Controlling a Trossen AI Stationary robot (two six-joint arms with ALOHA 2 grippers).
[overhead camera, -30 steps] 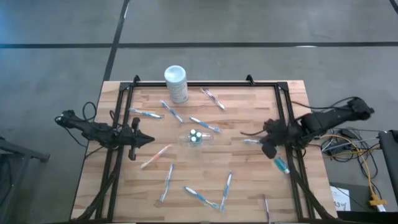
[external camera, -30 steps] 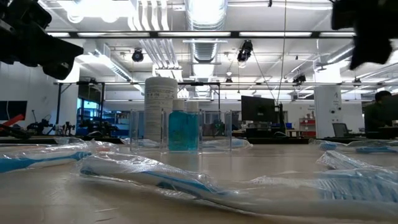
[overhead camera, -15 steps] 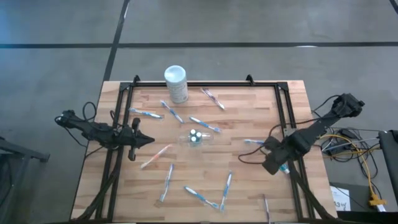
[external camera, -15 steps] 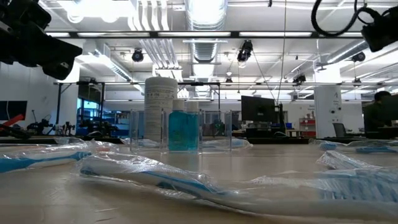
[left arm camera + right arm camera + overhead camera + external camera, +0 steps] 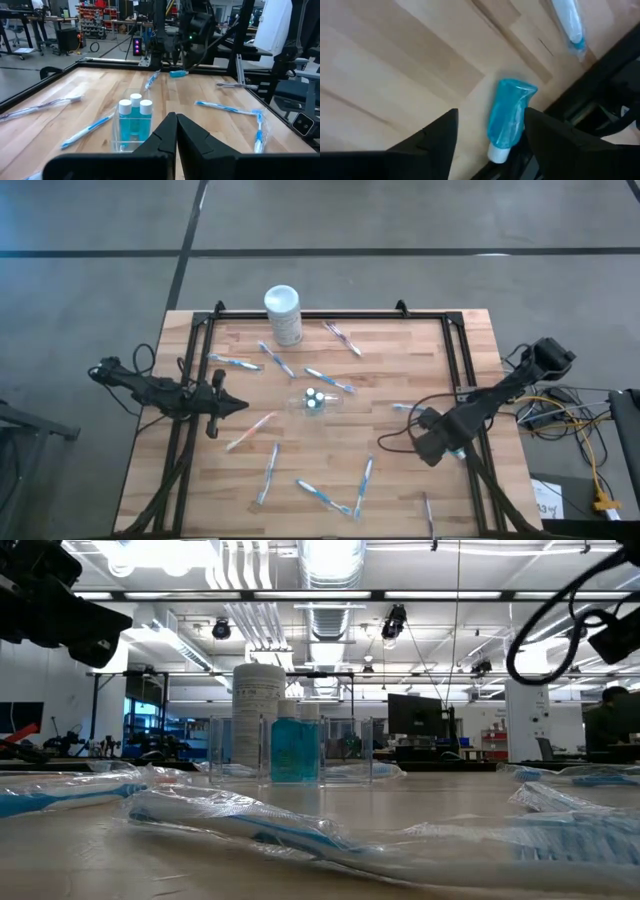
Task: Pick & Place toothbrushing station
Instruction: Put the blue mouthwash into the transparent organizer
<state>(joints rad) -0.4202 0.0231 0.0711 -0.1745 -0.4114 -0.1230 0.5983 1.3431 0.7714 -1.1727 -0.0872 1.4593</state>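
Observation:
The toothbrushing station (image 5: 313,400) is a clear cup standing upright mid-table with three white-capped blue bottles in it, also seen in the left wrist view (image 5: 132,125) and the low view (image 5: 295,748). My left gripper (image 5: 238,405) hovers shut at the table's left side, pointing at the station. My right gripper (image 5: 492,135) is open, low over the table's right edge (image 5: 436,448). Its fingers stand on either side of a blue tube (image 5: 509,117) with a white cap, which lies flat on the wood beside the black frame rail. I see no touch.
A white canister (image 5: 283,315) with a white label stands at the far edge. Several wrapped toothbrushes (image 5: 328,380) lie scattered over the table, one close to the tube (image 5: 568,22). Black frame rails (image 5: 468,380) run along the sides. A cable (image 5: 400,425) loops from the right arm.
My right gripper has moved toward the table's near edge and down, ending low over the blue tube; its arm has swung out toward the right and left the low view's top corner. The tube and the station have stayed in place.

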